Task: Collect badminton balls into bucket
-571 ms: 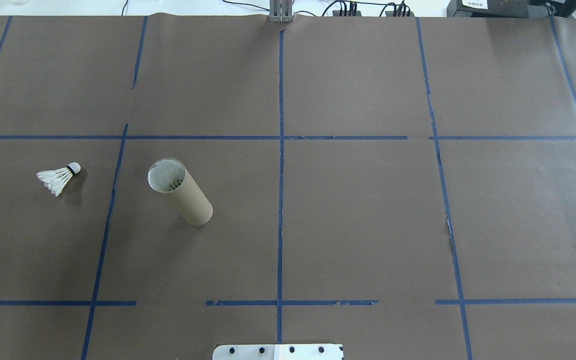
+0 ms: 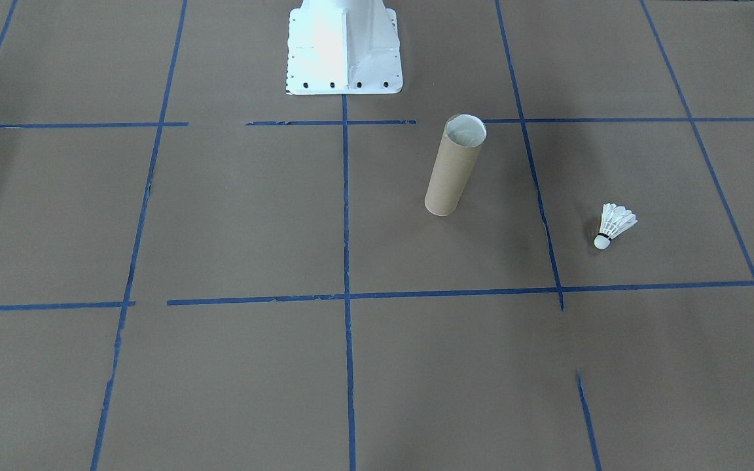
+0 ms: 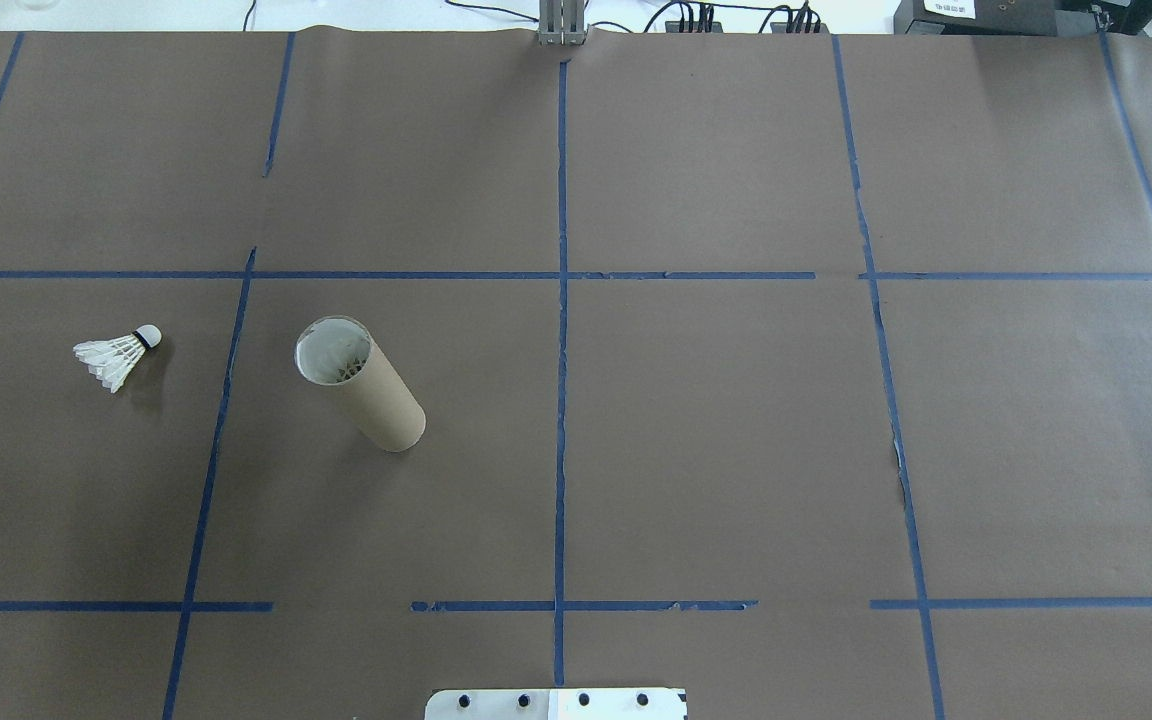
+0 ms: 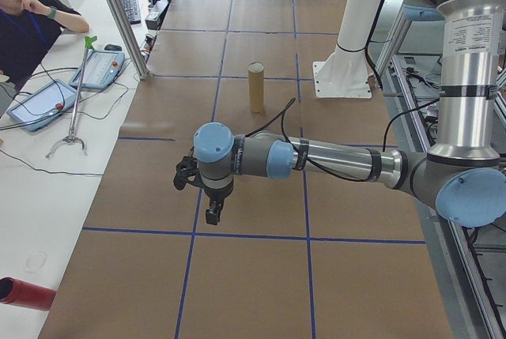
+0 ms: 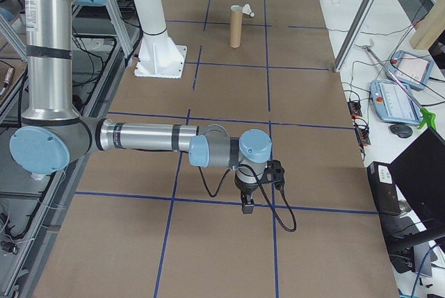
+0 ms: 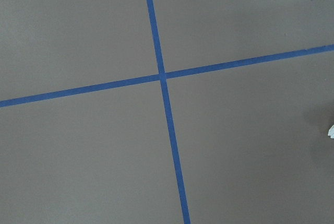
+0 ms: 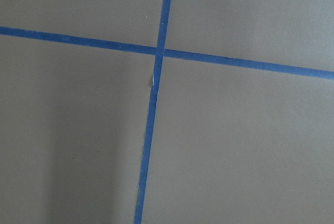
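1 white shuttlecock lies on the brown table, well left of the upright cardboard tube. Whether the left gripper and right gripper are open cannot be told.

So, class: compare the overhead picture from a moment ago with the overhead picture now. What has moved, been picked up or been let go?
Nothing has visibly changed. The shuttlecock lies in the same spot on the table, apart from the upright cardboard tube, and no arm enters the overhead view.
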